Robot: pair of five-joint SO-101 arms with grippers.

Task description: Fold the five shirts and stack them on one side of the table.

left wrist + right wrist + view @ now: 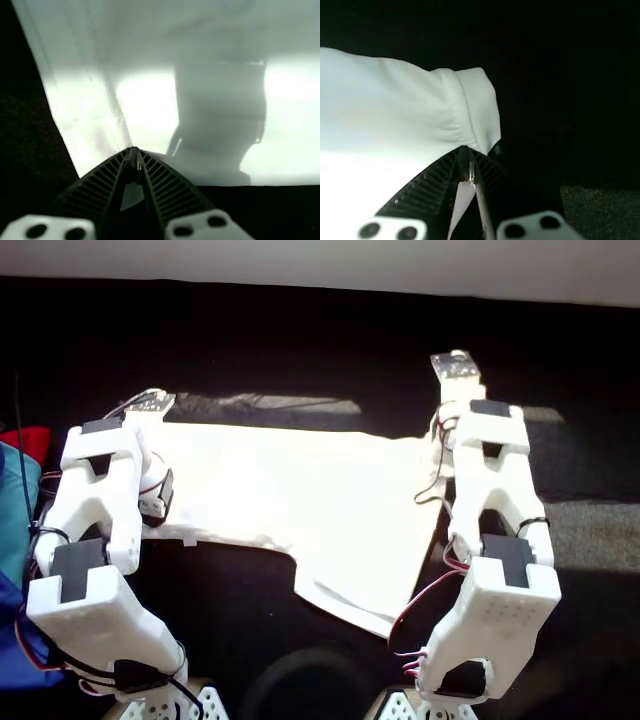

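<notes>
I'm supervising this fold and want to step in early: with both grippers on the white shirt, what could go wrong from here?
1. The left gripper and right gripper each pinch the white shirt only at the very fingertips, near its edge, so the cloth may slip out when pulled.
2. The shirt's near corner lies close to the right arm's loose wires; dragging it could snag them.

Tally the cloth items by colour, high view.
white fabric shirt, spread flat: 1
red cloth, bunched: 1
teal cloth: 1
blue cloth: 1
total: 4
</notes>
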